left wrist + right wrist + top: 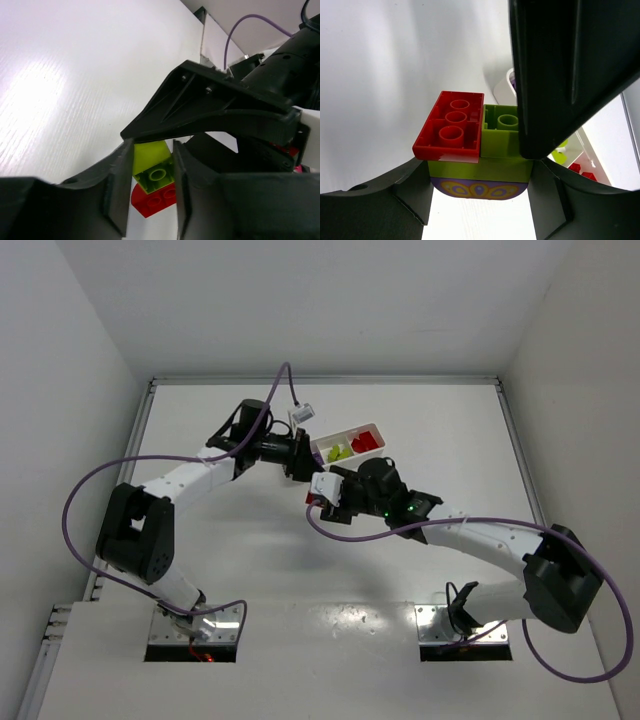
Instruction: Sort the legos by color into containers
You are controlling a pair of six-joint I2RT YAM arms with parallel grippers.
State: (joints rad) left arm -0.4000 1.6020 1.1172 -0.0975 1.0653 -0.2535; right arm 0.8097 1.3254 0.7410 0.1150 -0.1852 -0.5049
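Evidently I am at the separating step. A brick cluster [495, 150] is held by the right arm, just beside the white tray [378, 428], over the worktop [450, 430]. The right end effector [479, 175] is clamped on the cluster's wide yellow-green base, with a purple piece [479, 190] underneath and a red brick [451, 127] stuck on top. The left end effector [152, 155] is closing on the small yellow-green brick [150, 162] beside that red one. The tray already has yellow-green pieces [340, 452] in one compartment and red pieces [365, 442] in its neighbour. Next, I judge, I need a firm pull or twist apart while both grips hold. Then each freed brick goes to its matching colour. A slipping grip is the risk.
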